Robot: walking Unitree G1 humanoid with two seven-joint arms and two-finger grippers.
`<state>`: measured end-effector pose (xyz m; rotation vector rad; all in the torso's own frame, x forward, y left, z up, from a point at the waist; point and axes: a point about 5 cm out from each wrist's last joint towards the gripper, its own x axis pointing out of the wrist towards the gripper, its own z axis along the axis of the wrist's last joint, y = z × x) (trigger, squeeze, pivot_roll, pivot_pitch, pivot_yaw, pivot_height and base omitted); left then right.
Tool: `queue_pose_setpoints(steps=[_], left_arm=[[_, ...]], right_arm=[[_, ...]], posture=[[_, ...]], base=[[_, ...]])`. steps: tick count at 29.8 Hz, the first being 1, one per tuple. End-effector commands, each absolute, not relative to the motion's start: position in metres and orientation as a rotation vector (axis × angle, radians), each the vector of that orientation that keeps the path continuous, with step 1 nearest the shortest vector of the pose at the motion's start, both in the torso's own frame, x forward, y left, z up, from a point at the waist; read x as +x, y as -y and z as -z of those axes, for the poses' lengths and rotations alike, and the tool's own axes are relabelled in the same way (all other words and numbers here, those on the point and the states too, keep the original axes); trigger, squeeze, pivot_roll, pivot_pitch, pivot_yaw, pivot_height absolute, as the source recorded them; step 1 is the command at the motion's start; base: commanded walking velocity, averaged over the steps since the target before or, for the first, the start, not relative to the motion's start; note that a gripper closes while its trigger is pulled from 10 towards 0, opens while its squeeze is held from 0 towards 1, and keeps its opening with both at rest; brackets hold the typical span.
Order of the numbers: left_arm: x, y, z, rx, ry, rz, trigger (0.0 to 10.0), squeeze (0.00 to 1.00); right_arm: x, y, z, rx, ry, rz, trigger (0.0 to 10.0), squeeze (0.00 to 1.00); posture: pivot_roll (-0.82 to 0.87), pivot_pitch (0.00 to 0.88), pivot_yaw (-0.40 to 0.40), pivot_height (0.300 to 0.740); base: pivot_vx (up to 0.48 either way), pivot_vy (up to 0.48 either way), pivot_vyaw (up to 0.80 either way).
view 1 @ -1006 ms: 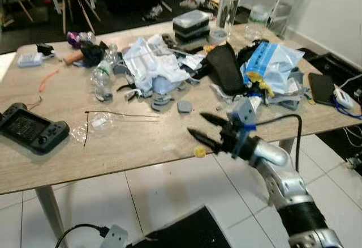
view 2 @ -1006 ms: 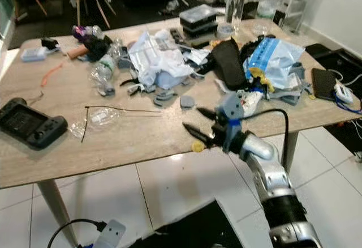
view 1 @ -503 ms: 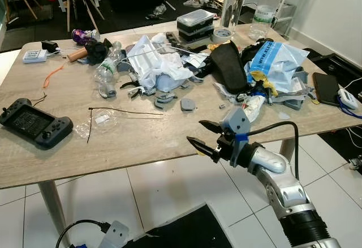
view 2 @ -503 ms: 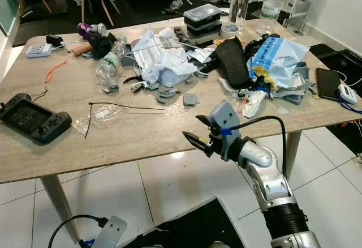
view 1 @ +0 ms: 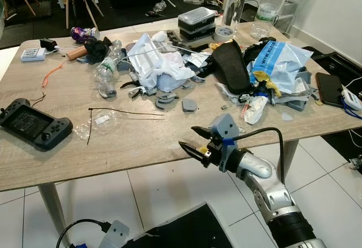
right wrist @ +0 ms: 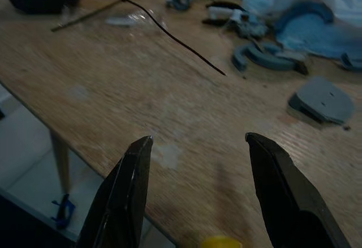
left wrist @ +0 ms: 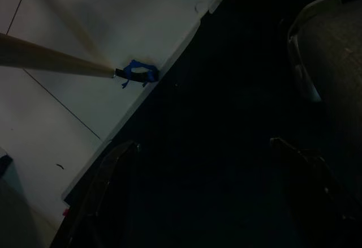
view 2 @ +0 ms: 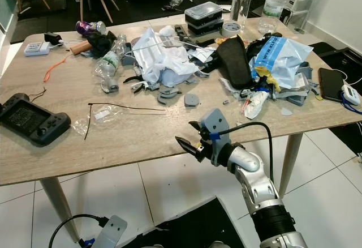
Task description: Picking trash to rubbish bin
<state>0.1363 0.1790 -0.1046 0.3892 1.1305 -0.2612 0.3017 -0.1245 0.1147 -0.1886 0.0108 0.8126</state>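
My right gripper [view 1: 186, 136] is open at the table's front edge, fingers pointing left over the wood. A small yellow scrap [view 1: 202, 149] lies at the edge just behind the fingertips; in the right wrist view the yellow scrap [right wrist: 218, 241] sits low between the two open fingers [right wrist: 131, 174], apart from both. Trash covers the back of the table: a crumpled white plastic bag [view 1: 151, 61], crushed clear bottles [view 1: 104, 73], a clear wrapper [view 1: 99, 121] and a blue-and-white bag [view 1: 278, 55]. A black bin bag [view 1: 184, 231] lies on the floor below. My left gripper [left wrist: 201, 146] hangs open over that dark bag.
On the wooden table [view 1: 130, 146] a black game console [view 1: 34, 123] rests at the left and a thin black cable tie [view 1: 127, 112] in the middle. Grey plastic parts [view 1: 189, 105], a black pouch [view 1: 231, 67], a phone [view 1: 331, 88] and stacked boxes [view 1: 198, 22] crowd the right.
My right gripper has drawn a little left and lower along the table's front edge, still open. The head view has shifted slightly.
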Motion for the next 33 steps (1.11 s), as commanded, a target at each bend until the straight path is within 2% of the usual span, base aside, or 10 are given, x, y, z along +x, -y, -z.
queue_pose_setpoints(steps=[1,29,30,31,32,33], left_arm=[[0.120,-0.174,0.111,0.382,-1.188,0.311,10.0,0.00],[0.118,-0.174,0.111,0.389,-1.189,0.321,10.0,0.00],[0.118,-0.174,0.111,0.389,-1.189,0.321,10.0,0.00],[0.118,-0.174,0.111,0.389,-1.188,0.322,10.0,0.00],[0.118,-0.174,0.111,0.389,-1.188,0.322,10.0,0.00],[0.118,-0.174,0.111,0.389,-1.187,0.322,10.0,0.00]], right_arm=[[0.299,0.125,-0.107,-0.201,-0.033,-0.809,10.0,0.00],[0.293,0.135,-0.078,-0.215,-0.123,-0.724,10.0,0.00],[0.293,0.136,-0.076,-0.221,-0.133,-0.711,7.4,0.00],[0.293,0.137,-0.074,-0.225,-0.138,-0.701,1.7,0.00],[0.293,0.138,-0.073,-0.225,-0.144,-0.694,0.0,0.00],[0.293,0.139,-0.072,-0.226,-0.149,-0.690,0.0,0.00]], posture=[[0.00,0.091,0.017,0.740],[-0.01,0.097,0.013,0.740],[-0.01,0.097,0.013,0.740],[-0.01,0.097,0.013,0.740],[-0.01,0.097,0.013,0.740],[-0.01,0.097,0.013,0.740]], base=[[0.000,0.000,0.00],[0.000,0.000,0.00],[0.000,0.000,0.00],[0.000,0.000,0.00],[0.000,0.000,0.00],[0.000,0.000,0.00]])
